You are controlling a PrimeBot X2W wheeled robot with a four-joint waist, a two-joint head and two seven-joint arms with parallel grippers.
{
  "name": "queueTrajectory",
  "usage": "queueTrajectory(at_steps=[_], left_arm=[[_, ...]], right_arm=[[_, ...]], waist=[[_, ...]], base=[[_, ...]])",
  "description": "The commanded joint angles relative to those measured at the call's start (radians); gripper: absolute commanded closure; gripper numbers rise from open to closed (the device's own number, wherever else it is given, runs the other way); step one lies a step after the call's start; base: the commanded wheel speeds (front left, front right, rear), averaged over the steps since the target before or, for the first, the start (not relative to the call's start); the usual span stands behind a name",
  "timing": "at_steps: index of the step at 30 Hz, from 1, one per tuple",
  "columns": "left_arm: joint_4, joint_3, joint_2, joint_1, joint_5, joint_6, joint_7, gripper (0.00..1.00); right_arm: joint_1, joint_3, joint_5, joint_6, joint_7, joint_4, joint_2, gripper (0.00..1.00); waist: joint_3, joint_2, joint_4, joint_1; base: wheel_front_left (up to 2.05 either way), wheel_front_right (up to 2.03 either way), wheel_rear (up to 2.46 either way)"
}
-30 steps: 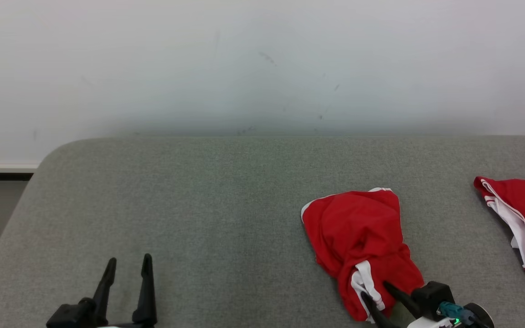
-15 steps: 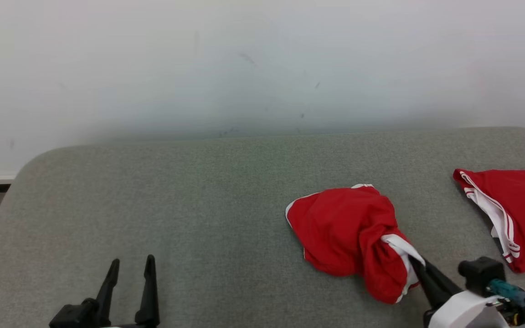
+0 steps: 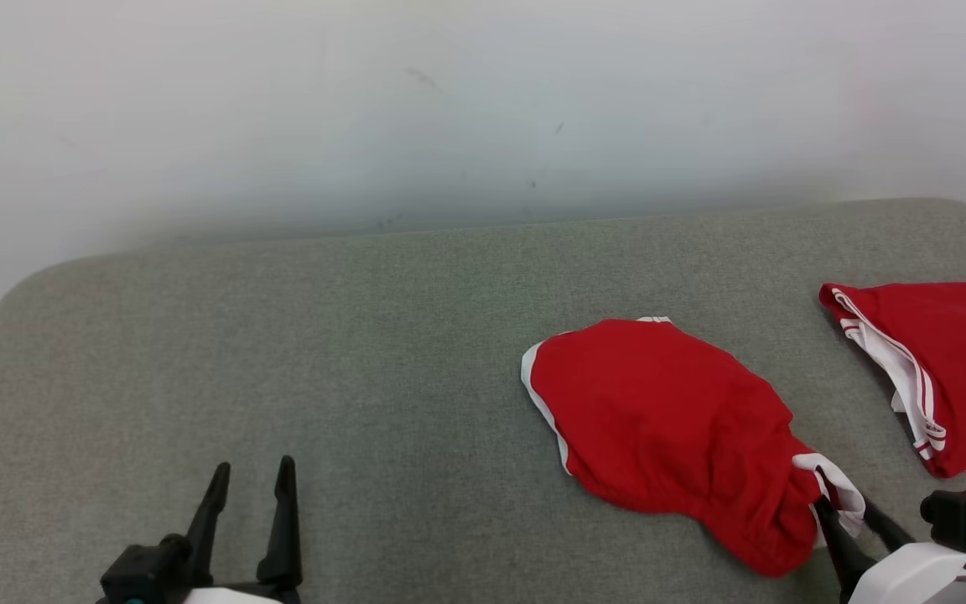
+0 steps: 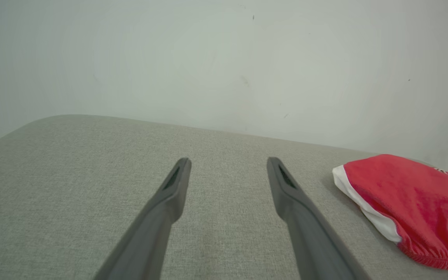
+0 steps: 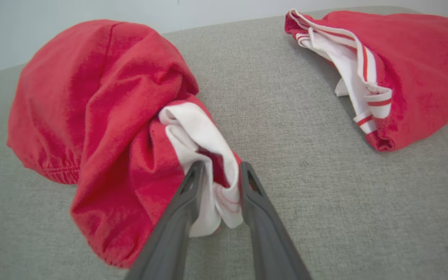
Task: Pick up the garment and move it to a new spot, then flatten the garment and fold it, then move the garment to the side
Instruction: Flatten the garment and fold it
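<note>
right jaws opening around red garment (image 5: 91,97) trim, left jaws apart

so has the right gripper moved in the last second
yes, the right gripper went right, toward the other red garment, dragging the garment along

Red garment (image 3: 667,411) with white trim; second red garment (image 3: 961,344), red-striped white band; grey, perhaps greenish, table top.
</note>
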Motion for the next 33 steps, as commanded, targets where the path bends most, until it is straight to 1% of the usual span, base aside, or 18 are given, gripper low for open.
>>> queueTrajectory(at_steps=[1,5,8,12,16,20,24,26,28,33], left_arm=[[0.002,0.003,0.004,-0.008,-0.003,-0.003,0.000,0.00],[0.007,0.002,0.004,-0.006,0.001,-0.003,0.000,0.00],[0.010,0.000,0.004,0.002,-0.002,-0.002,0.000,0.00],[0.009,0.000,0.004,0.011,-0.007,0.002,0.000,0.00],[0.008,0.000,0.004,0.013,-0.014,0.003,0.000,0.00],[0.009,0.001,0.004,0.016,-0.016,0.004,0.000,0.00],[0.005,0.000,0.004,0.017,-0.016,0.004,0.000,0.00],[0.005,-0.003,0.004,0.016,-0.017,0.004,0.000,0.00],[0.007,-0.006,0.004,0.010,-0.017,0.003,0.000,0.00],[0.011,-0.011,0.004,-0.003,-0.017,0.002,0.000,0.00]], right_arm=[[-0.014,-0.005,-0.002,-0.002,-0.011,0.002,0.001,0.00],[-0.022,-0.036,-0.021,-0.002,-0.060,0.010,-0.005,0.00],[-0.017,-0.072,-0.043,-0.002,-0.103,-0.018,-0.012,0.00],[0.012,-0.101,-0.072,-0.002,-0.168,-0.104,-0.004,0.00],[0.061,-0.057,-0.083,-0.002,-0.175,-0.224,-0.006,0.00],[0.131,0.011,-0.084,-0.002,-0.130,-0.304,-0.017,0.00],[0.168,0.087,-0.081,-0.002,-0.052,-0.332,-0.032,0.00],[0.173,0.131,-0.085,-0.002,-0.005,-0.328,-0.038,0.00],[0.166,0.145,-0.092,-0.002,0.033,-0.313,-0.040,0.00],[0.131,0.133,-0.152,-0.002,0.102,-0.244,-0.015,0.00]], waist=[[0.002,-0.0001,0.001,-0.0001],[0.001,-0.0001,0.005,-0.0001],[-0.005,-0.0001,0.008,-0.0001],[-0.013,-0.0001,0.009,-0.0001],[-0.021,-0.0001,0.006,-0.0001],[-0.027,-0.0001,0.004,-0.0001],[-0.026,-0.0001,0.000,-0.0001],[-0.025,-0.0001,0.000,-0.0001],[-0.022,-0.0001,0.001,-0.0001],[-0.011,-0.0001,0.013,-0.0001]], base=[[0.00,0.00,0.00],[0.00,0.00,0.00],[0.00,0.00,0.00],[0.00,0.00,0.00],[0.00,0.00,0.00],[0.00,0.00,0.00],[0.00,0.00,0.00],[0.00,0.00,0.00],[0.00,0.00,0.00],[0.00,0.00,0.00]])
